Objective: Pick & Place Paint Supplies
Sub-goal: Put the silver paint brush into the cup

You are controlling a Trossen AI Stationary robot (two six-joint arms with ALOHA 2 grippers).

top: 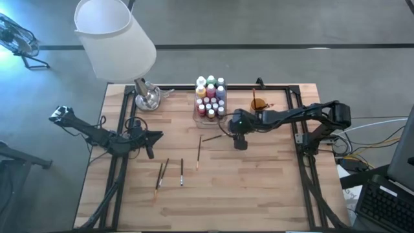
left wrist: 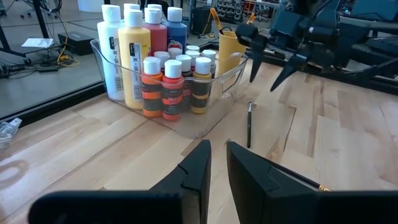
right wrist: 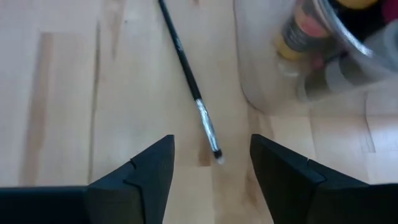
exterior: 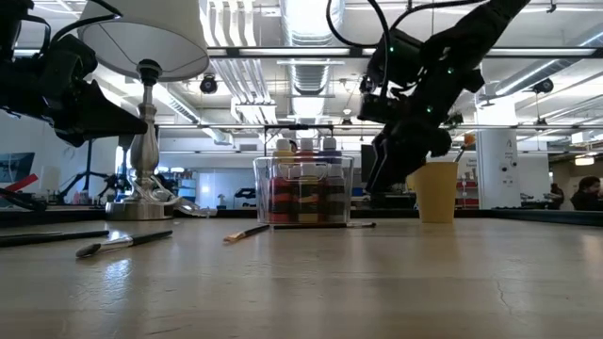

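The paint bottles (top: 211,97) stand packed together inside the clear plastic box (top: 202,115) near the middle of the desk's (top: 259,188) far edge, their white caps up; from the left wrist view the tall white, yellow, red and blue ones are at the back and short orange-red and yellow ones at the front. Just beside the box, toward the far right corner, sits the small orange cup (top: 259,103). The right gripper (right wrist: 211,163) hangs above the wood close to the box's near right corner, its two dark fingers spread apart and holding nothing, with the bristle end of a paintbrush (right wrist: 190,84) lying on the boards directly between them. That brush lies flat, touching neither finger, next to the curved wall of the box. Four more brushes lie loose toward the middle of the desk: one (top: 198,155) slanting nearer the centre, one (top: 182,171) almost straight, and a pair (top: 162,173) close together further toward the left edge. The left gripper (left wrist: 214,163) waits over the left side of the desk, well apart from the box, its fingers nearly together with only a thin gap and nothing in them. A lamp (top: 147,97) with a white shade stands at the far left corner.
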